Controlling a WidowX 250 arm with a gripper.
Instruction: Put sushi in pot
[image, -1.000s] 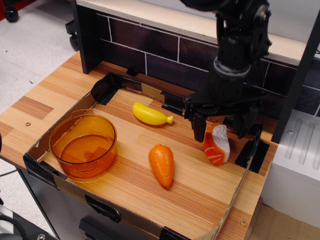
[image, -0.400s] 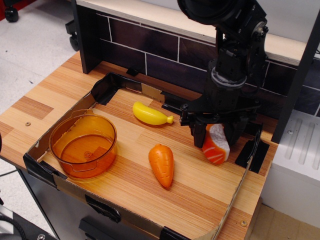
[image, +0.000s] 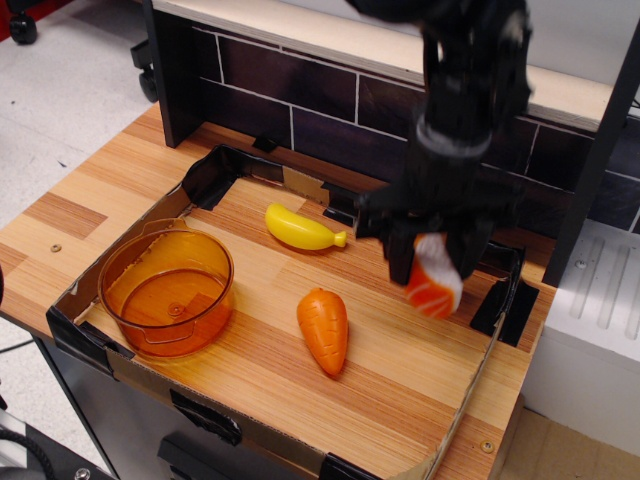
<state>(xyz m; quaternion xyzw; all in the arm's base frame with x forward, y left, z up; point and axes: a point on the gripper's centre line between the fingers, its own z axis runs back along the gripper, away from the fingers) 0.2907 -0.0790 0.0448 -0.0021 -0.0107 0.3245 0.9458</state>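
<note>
The sushi (image: 433, 282), orange top over white rice, is held between my gripper's (image: 432, 260) fingers at the right of the tray, lifted a little above the wood. The gripper is shut on it; the arm is motion-blurred. The pot (image: 167, 287), a round translucent orange bowl, stands empty at the tray's front left, far from the gripper.
A toy carrot (image: 324, 329) lies mid-tray between gripper and pot. A yellow toy banana (image: 301, 229) lies behind it. The cardboard tray wall (image: 470, 392) with black tape corners runs around the wooden surface. A dark tiled backsplash (image: 300, 100) stands behind.
The gripper closed on the sushi and has lifted it slightly, shifting a little left. Carrot, banana and pot have not moved.
</note>
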